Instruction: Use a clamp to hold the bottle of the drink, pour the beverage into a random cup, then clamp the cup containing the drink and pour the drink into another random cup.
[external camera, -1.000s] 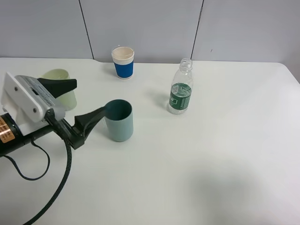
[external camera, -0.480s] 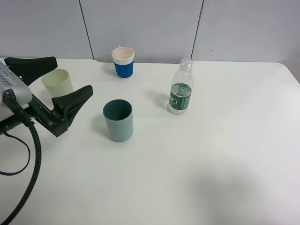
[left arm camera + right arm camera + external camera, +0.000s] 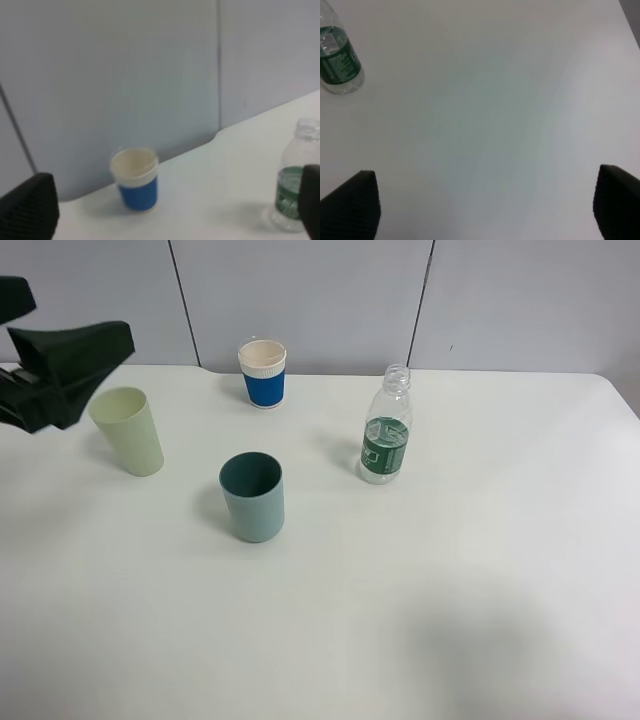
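A clear bottle with a green label and no cap stands upright right of centre on the white table. A teal cup stands in the middle. A pale green cup is at the left and a blue paper cup at the back. My left gripper is open and empty, raised at the far left above the pale green cup. Its wrist view shows the blue cup and the bottle. My right gripper is open and empty, away from the bottle. It is outside the exterior view.
Grey wall panels stand behind the table's back edge. The table's right edge shows as a darker corner in the right wrist view. Bare table surface lies at the front and right.
My left gripper has pulled away from the teal cup, moving left and up past the pale green cup, still open. The cups and bottle have not moved.
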Action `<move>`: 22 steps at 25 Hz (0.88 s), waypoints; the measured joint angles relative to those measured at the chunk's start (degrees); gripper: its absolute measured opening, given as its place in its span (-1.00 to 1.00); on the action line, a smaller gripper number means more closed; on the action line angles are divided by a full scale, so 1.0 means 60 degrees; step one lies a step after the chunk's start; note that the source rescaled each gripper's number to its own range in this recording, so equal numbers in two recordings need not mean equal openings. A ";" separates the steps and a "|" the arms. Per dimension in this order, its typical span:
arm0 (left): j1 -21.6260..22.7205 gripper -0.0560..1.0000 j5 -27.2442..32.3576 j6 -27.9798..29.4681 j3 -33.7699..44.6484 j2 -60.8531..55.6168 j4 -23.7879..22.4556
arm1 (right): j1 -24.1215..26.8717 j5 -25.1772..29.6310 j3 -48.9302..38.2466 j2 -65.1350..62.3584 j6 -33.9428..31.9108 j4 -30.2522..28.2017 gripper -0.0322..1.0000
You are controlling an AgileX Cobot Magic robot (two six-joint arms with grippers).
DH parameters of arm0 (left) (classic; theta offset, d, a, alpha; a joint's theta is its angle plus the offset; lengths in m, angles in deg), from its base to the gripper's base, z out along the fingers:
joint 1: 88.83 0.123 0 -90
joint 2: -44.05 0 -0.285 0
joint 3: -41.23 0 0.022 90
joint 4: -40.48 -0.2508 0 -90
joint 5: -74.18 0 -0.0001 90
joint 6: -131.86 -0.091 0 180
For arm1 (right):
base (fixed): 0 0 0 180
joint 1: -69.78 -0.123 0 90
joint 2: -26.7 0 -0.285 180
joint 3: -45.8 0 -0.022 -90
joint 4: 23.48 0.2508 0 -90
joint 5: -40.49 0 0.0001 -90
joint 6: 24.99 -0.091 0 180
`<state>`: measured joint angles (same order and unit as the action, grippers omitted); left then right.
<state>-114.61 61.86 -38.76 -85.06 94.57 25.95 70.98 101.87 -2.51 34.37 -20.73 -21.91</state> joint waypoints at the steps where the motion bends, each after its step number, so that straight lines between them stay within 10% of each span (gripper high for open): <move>1: 0.0000 0.93 0.0839 -0.0003 -0.0331 -0.0245 -0.0010 | 0.0000 0.0000 0.0000 0.0000 0.0000 0.0000 0.59; 8: 0.0000 0.95 0.5305 0.0025 -0.1952 -0.1588 -0.0745 | 0.0000 0.0000 0.0000 0.0000 0.0000 0.0000 0.59; 22: 0.0321 0.97 0.9660 0.0033 -0.2682 -0.4075 -0.1278 | 0.0000 0.0000 0.0000 0.0000 0.0000 0.0000 0.59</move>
<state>-112.69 119.82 -38.56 -101.15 70.13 18.28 70.98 101.87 -2.51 34.37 -20.73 -21.91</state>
